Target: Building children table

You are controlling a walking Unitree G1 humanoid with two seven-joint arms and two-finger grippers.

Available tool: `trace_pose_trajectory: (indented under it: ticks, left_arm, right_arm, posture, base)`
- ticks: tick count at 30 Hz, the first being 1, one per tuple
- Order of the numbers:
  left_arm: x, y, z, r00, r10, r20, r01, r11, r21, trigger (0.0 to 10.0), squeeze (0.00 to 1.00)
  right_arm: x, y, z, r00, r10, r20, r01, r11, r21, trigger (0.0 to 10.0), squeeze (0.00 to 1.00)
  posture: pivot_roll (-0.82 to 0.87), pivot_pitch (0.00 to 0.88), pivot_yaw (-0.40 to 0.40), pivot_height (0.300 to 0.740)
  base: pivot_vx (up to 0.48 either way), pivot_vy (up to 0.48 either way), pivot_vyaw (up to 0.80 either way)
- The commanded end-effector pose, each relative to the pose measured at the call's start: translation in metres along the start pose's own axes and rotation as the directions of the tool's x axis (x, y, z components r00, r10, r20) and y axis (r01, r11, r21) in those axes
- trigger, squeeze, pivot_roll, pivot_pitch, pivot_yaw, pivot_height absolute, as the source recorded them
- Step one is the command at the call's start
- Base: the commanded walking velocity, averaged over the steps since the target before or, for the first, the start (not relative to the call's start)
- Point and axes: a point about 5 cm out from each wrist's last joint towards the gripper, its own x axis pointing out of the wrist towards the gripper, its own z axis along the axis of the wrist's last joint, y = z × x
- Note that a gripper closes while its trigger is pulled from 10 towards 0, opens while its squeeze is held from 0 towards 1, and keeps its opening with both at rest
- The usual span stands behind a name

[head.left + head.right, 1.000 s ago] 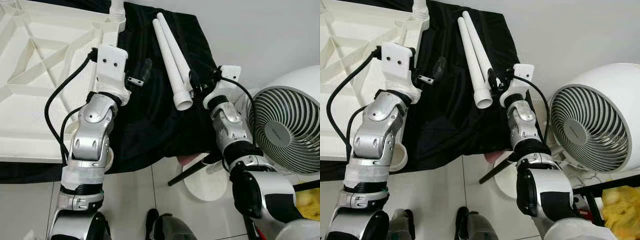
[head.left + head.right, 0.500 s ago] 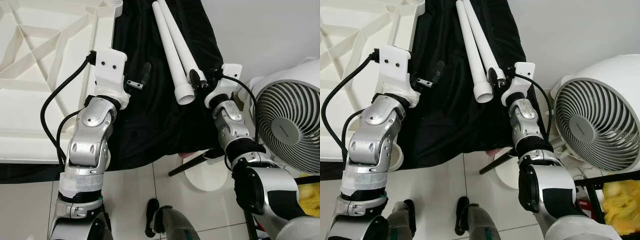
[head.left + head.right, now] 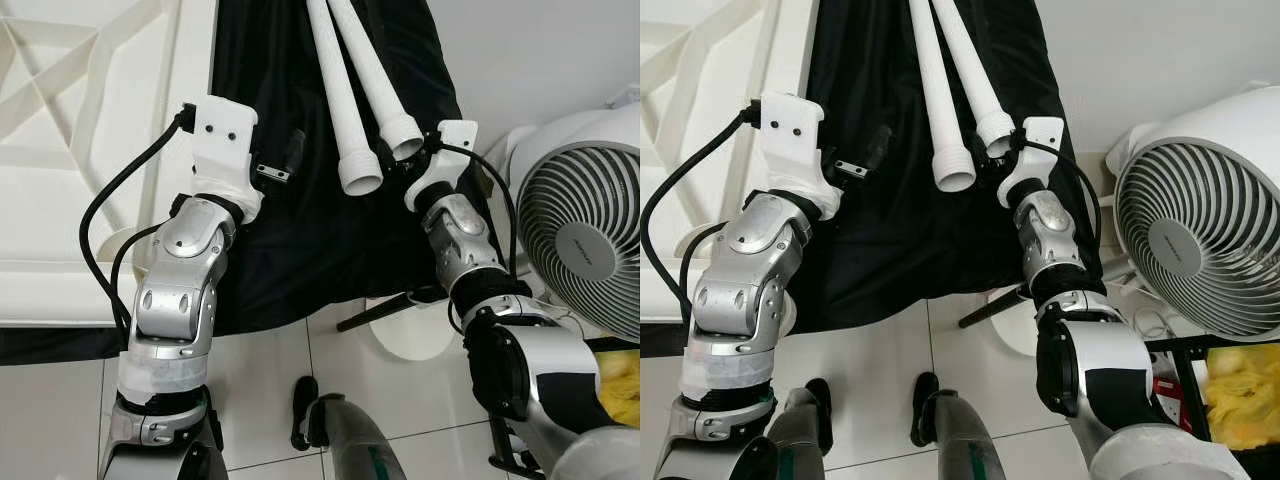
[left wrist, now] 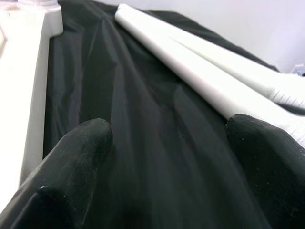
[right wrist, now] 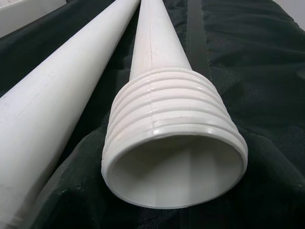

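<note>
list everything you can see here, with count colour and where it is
table legs: two, white, threaded hollow ends, side by side on the black cloth
black cloth: one, spread under the legs, hanging over the edge toward the floor
table top: one, white, ribbed underside up, on the robot's left of the cloth
fan: one, white with grey grille, on the robot's right
yellow item: one, by the fan, too cropped to identify
floor tiles: white, below the cloth
left claw: black fingers open over the cloth, beside the nearer leg
right claw: at the threaded end of the right-hand leg; fingers not made out
</note>
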Motion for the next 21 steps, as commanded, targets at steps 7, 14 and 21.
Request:
trace_pose_trajectory:
  ticks: [7, 14, 21]
  left_arm:
    - [-0.0037, -0.0027, 0.0001, 0.999, 0.041, -0.011, -0.041, 0.999, -0.002, 10.0, 0.0]
    - [-0.0032, -0.0026, -0.0006, 0.999, 0.042, -0.016, -0.042, 0.999, -0.003, 10.0, 0.0]
    - [-0.0007, -0.0023, -0.0005, 0.999, 0.041, -0.014, -0.041, 0.999, 0.0, 10.0, 0.0]
  right_arm:
    - [-0.0048, -0.0046, -0.01, 0.999, -0.008, -0.049, 0.007, 1.0, -0.01, 10.0, 0.0]
    - [-0.0042, -0.0032, -0.0096, 0.999, 0.029, -0.045, -0.028, 0.999, 0.028, 0.0, 0.0]
    - [-0.0076, -0.0013, -0.0139, 0.999, 0.029, -0.036, -0.027, 0.999, 0.043, 0.0, 0.0]
  posture:
    - [0.14, 0.42, -0.188, 0.74]
    - [0.14, 0.41, -0.187, 0.74]
    - [0.14, 0.391, -0.187, 0.74]
  base:
    - [0.0, 0.0, 0.0]
    - [0.0, 0.0, 0.0]
    - [0.0, 0.0, 0.0]
